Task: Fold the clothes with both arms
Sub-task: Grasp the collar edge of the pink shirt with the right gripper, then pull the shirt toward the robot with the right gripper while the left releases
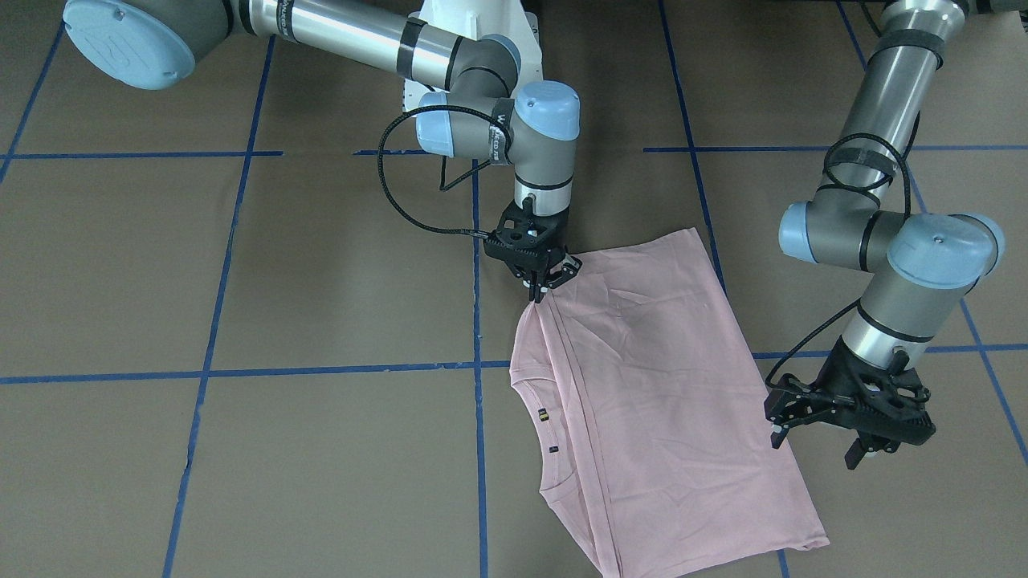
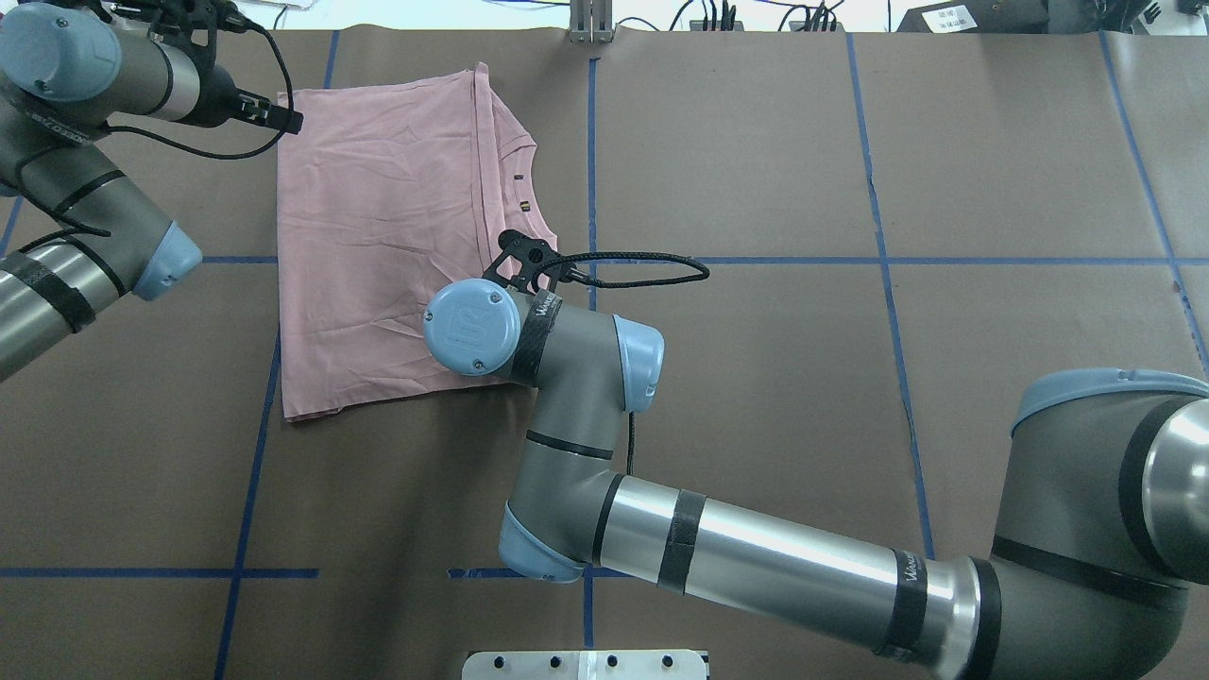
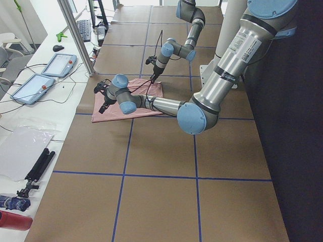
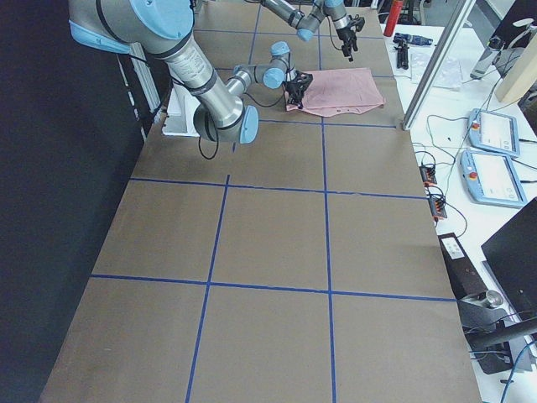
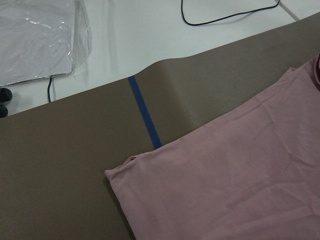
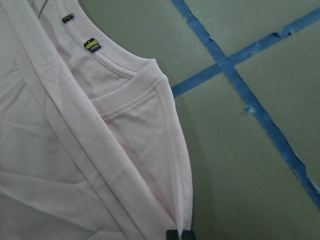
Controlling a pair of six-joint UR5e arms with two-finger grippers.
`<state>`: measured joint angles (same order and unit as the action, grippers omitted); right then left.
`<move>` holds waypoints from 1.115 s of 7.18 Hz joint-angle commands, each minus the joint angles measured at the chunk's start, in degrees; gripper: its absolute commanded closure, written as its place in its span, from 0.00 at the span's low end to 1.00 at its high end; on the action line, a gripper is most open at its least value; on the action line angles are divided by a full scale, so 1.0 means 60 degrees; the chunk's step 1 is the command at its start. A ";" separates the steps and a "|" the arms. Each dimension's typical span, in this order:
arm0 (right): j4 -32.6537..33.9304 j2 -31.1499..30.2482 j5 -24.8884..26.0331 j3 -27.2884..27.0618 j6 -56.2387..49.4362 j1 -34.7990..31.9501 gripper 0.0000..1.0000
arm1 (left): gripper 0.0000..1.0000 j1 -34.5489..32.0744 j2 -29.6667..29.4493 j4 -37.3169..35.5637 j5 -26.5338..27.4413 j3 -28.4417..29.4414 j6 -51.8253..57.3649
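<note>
The pale pink T-shirt (image 1: 658, 401) lies folded lengthwise on the brown table cover, collar with small labels (image 1: 544, 415) towards the middle; its print is hidden. It also shows in the overhead view (image 2: 378, 236). My right gripper (image 1: 546, 282) is shut on the shirt's folded edge at the shoulder corner; in the right wrist view (image 6: 179, 234) its tips pinch the pink hem. My left gripper (image 1: 815, 448) is open and empty, just off the shirt's opposite long edge, near the far corner (image 2: 288, 120). The left wrist view shows that shirt corner (image 5: 240, 190).
Blue tape lines (image 1: 337, 373) grid the brown cover. The white pedestal base (image 2: 586, 664) is at the robot's side. Beyond the table's far edge are a metal post (image 3: 75, 35), teach pendants (image 3: 59, 64) and cables on a white bench.
</note>
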<state>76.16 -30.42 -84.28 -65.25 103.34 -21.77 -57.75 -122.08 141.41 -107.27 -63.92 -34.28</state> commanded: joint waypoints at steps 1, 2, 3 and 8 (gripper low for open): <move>0.0095 -0.1089 -0.0074 -0.1668 -0.0056 0.0011 1.00 | 0.00 -0.0014 0.0000 -0.0014 -0.0240 -0.0026 0.0000; 0.0168 -0.2257 -0.0074 -0.3041 -0.0071 0.0011 1.00 | 0.00 0.0000 0.0000 0.0000 -0.0329 -0.0026 0.0000; 0.0386 -0.3458 0.0028 -0.4491 -0.0100 0.0301 1.00 | 0.00 -0.0014 0.0000 0.0000 -0.0330 -0.0026 0.0000; 0.0696 -0.6473 0.2823 -0.7816 0.0017 0.2762 1.00 | 0.00 0.0015 0.0728 -0.0117 -0.0954 -0.1439 -0.1320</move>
<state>80.24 -67.66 -70.23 -110.68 103.17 -7.82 -57.72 -120.41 140.80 -110.17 -68.20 -36.39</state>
